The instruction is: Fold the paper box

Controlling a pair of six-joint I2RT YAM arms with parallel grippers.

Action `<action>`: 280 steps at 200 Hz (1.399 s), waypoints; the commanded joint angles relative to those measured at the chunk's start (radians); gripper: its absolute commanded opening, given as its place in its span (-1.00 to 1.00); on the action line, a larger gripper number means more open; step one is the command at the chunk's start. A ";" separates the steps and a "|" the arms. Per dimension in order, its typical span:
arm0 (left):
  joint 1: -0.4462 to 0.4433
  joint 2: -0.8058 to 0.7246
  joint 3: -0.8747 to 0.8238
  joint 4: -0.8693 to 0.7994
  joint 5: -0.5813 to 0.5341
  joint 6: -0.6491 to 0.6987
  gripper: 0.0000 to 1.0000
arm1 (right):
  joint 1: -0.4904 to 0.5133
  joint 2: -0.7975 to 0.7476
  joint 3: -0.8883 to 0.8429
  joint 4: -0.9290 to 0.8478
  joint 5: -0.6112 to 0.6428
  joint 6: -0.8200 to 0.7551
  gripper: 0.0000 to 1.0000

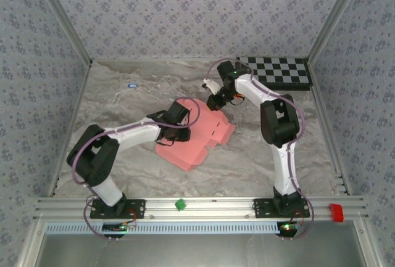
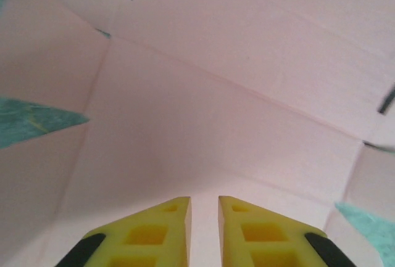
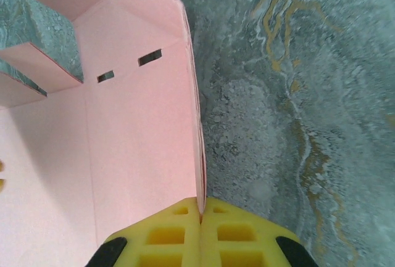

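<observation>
On the bench (image 1: pixel 123 106), my right fingers (image 3: pixel 241 236) clamp the paper box (image 3: pixel 136 131) edge; my left fingers (image 2: pixel 154 236) hover slightly apart.

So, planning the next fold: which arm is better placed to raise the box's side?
Right, probably: the right hand pinches the edge of the paper box, while the left hand sits over its middle, slightly open, empty.

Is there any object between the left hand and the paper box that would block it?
Nothing visible does. The left hand points straight at the bare pink card of the paper box, with its fingers slightly apart. The right hand is shut on one edge of the box.
</observation>
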 commanded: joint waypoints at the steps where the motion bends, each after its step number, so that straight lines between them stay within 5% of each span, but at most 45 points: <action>1: 0.005 -0.088 -0.055 -0.036 -0.057 -0.009 -0.55 | 0.008 -0.070 -0.039 0.058 0.060 -0.052 -1.00; 31: 0.046 -0.141 -0.173 0.013 -0.021 -0.040 -0.57 | 0.028 -0.148 -0.142 0.184 0.122 -0.126 -1.00; 101: 0.084 -0.103 -0.273 0.130 0.066 -0.079 -1.00 | 0.087 -0.290 -0.311 0.461 0.321 -0.208 -1.00; 216: 0.083 -0.020 -0.266 0.257 0.081 -0.192 -1.00 | 0.210 -0.408 -0.560 0.864 0.590 -0.403 -1.00; 280: 0.083 0.005 -0.268 0.327 0.092 -0.259 -1.00 | 0.268 -0.425 -0.717 1.092 0.641 -0.567 -1.00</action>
